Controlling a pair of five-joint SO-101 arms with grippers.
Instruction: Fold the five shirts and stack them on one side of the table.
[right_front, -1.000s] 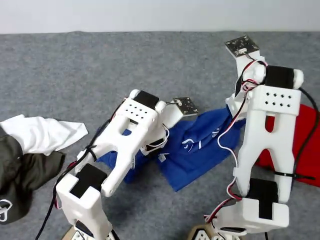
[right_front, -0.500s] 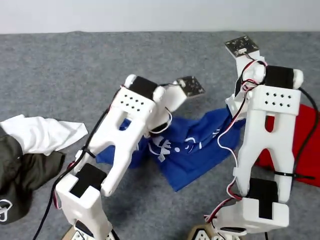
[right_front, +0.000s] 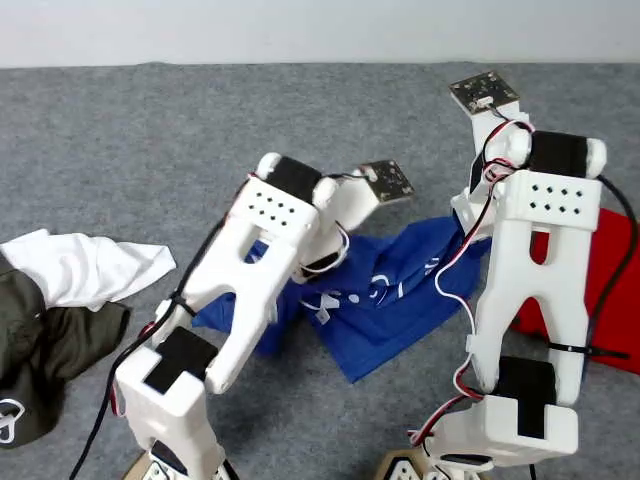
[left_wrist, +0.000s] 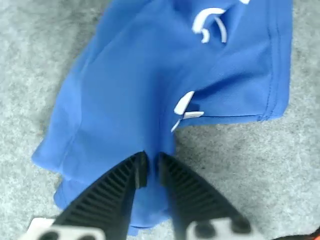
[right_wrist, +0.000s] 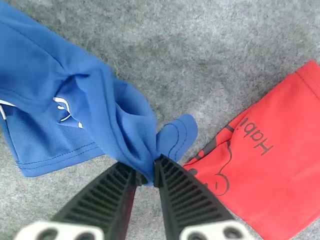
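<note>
High view: the blue shirt (right_front: 400, 290) lies crumpled at the centre of the grey table (right_front: 150, 140). Its left part is covered by the left arm (right_front: 262, 255), and its right corner is tucked behind the right arm (right_front: 535, 250). The red shirt (right_front: 622, 310) at the right is largely hidden by that arm and cut off by the frame's right edge. At the left edge a white shirt (right_front: 85, 268) lies bunched against a dark shirt (right_front: 45, 345), which runs out of the frame at the lower left, so its full shape cannot be made out.

In the left wrist view, the left pincer (left_wrist: 148, 167) is closed to a narrow slit, with a fold of the blue shirt pinched between its black tips. In the right wrist view, the right pincer (right_wrist: 148, 172) is likewise clamped on a gathered corner of the blue cloth, lifted slightly off the table just beside the red shirt's edge.
</note>
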